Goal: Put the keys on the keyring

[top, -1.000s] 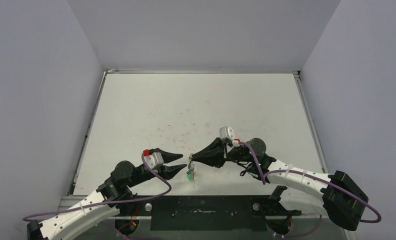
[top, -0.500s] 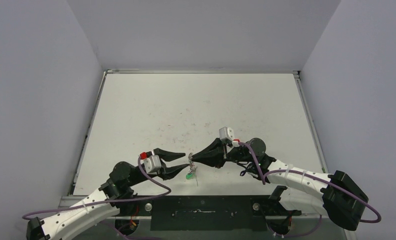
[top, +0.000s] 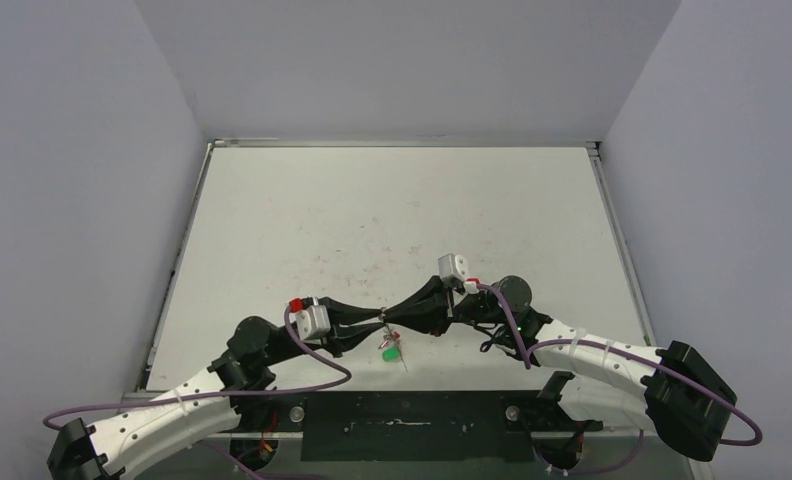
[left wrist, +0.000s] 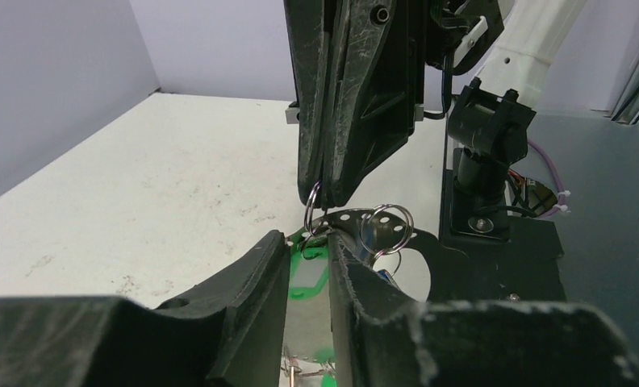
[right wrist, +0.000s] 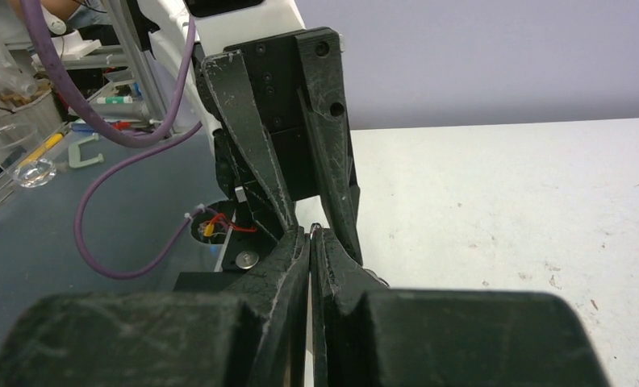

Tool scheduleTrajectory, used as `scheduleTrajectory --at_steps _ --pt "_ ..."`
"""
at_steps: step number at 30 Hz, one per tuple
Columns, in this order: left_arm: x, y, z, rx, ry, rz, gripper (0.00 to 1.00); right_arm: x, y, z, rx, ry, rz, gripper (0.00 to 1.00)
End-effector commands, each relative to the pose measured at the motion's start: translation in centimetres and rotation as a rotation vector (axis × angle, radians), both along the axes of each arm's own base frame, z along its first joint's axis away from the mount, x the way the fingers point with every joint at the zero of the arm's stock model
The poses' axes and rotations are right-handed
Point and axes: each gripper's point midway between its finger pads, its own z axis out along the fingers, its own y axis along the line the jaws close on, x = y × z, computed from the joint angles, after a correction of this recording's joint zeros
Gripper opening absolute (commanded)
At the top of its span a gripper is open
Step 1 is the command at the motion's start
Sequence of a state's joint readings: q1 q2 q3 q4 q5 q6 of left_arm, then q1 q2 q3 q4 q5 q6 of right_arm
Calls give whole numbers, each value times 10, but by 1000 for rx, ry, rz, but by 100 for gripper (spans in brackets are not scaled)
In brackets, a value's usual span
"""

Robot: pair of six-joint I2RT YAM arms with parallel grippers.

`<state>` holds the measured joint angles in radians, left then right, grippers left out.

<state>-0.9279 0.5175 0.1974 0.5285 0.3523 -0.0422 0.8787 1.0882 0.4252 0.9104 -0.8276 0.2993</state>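
Observation:
My right gripper (top: pixel 390 320) is shut on a wire loop at the top of the keyring (left wrist: pixel 352 219), a silver hoop with holes along its rim, and holds it hanging well above the table. It also shows from above in the left wrist view (left wrist: pixel 324 193). My left gripper (top: pixel 375 322) meets it tip to tip. Its jaws stand close together around the hoop's rim (left wrist: pixel 308 250). A key's green tag (top: pixel 390 352) hangs below and shows between my left fingers (left wrist: pixel 306 282). A blue tag (left wrist: pixel 383 276) peeks behind the hoop. In the right wrist view only a bit of wire shows at my fingertips (right wrist: pixel 311 234).
The white table (top: pixel 392 220) is walled on three sides. A black mounting plate (top: pixel 402 425) runs along the near edge below the grippers. The right arm's black base (left wrist: pixel 486 161) stands close behind the keyring in the left wrist view.
My left gripper has moved right to the keyring and is closing from partly open around its rim. The green tag has swung slightly right. The right gripper has stayed put.

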Motion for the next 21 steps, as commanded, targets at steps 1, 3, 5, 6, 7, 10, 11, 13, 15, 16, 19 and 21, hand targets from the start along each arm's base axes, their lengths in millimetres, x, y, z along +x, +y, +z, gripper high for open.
scheduleTrajectory --at_steps 1,3,5,6,7,10,11,13,15,16,19,21 --pt "-5 6 53 -131 -99 -4 17 -4 1 32 86 -92 19 0" --pt "-6 7 52 -132 -99 -5 9 -4 1 31 84 -90 20 0" --pt "-7 7 52 -133 -98 -10 6 -4 2 31 84 -89 19 0" --pt "-7 7 51 -133 -96 -11 5 -4 2 31 83 -88 19 0" --pt "-7 7 51 -133 -96 -11 5 -4 2 31 83 -88 21 0" --pt "-7 7 52 -132 -95 -11 13 -4 2 31 82 -86 20 0" --pt "-7 7 53 -133 -96 -10 15 -5 2 31 83 -87 22 0" --pt "-7 6 52 -131 -93 -12 18 -4 2 31 81 -85 20 0" --pt "-7 5 53 -132 -92 -16 22 -4 2 30 80 -83 19 0" --pt "-7 4 53 -132 -91 -20 25 -4 2 30 79 -82 19 0" --pt "-7 3 53 -127 -89 -26 26 -3 3 30 81 -83 17 0" --pt "-7 2 53 -124 -88 -26 20 -4 3 30 81 -83 18 0"
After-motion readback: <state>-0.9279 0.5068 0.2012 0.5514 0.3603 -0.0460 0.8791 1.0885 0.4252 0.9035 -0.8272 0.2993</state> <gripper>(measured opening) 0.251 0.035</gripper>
